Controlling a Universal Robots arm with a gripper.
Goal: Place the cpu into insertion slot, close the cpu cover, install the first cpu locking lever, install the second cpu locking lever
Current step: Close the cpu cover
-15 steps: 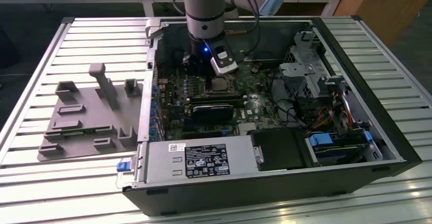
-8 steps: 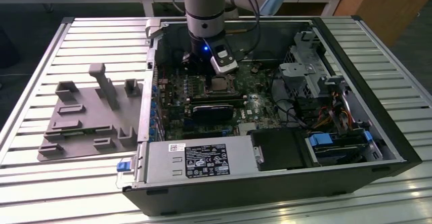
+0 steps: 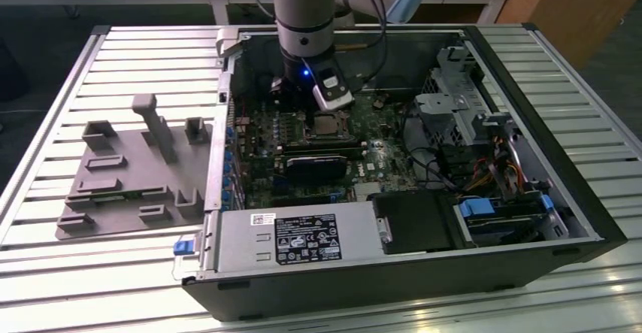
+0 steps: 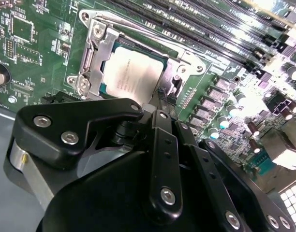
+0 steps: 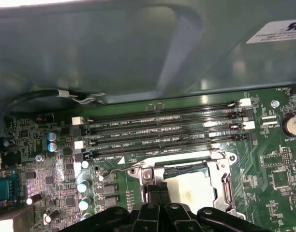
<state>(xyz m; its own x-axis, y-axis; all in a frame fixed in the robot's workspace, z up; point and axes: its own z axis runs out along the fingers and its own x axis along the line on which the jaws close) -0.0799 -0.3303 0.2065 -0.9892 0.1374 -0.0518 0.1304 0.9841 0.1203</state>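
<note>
CPU lay in insertion slot; judged light, rigid, fragile, edge-hold only; fingers clenched together at slot rim.

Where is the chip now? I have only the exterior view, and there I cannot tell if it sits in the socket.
Observer: In the second wrist view the chip lies flat in the socket, silver top up.
Operator: Is it covered already?
Observer: In both wrist views a metal frame plate seems to lie down around it.
Operator: What is beside it?
Observer: The tool, at the socket's edge next to the chip.
</note>
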